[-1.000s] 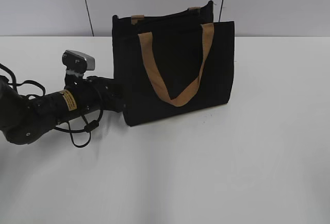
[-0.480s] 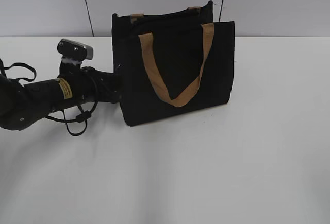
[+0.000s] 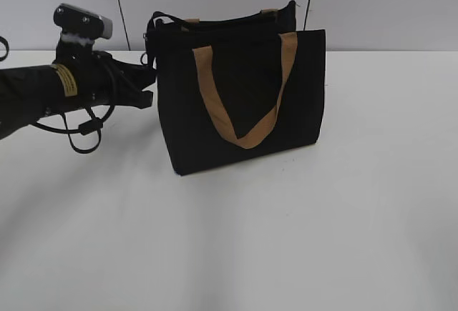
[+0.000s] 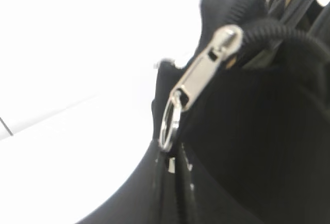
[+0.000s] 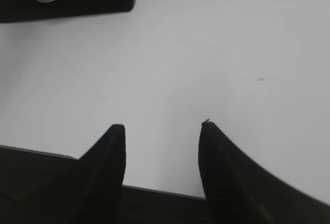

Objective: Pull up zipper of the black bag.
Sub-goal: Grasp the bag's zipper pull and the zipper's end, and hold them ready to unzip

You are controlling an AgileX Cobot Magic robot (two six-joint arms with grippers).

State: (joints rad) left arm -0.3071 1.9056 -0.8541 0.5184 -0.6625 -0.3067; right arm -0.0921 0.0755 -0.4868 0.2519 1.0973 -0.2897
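Since a second ago, your left arm has risen from the bag's lower side to its top left corner. Your left gripper [image 3: 149,59] is there; whether it clamps the zipper [image 4: 198,77] you cannot tell. Your right gripper [image 5: 161,131] hangs with fingers apart over the white table [image 3: 358,218]. The black bag [image 3: 243,96] stands upright.

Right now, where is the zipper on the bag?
The zipper fills the left wrist view, at the top left corner of the black bag, beside the left gripper.
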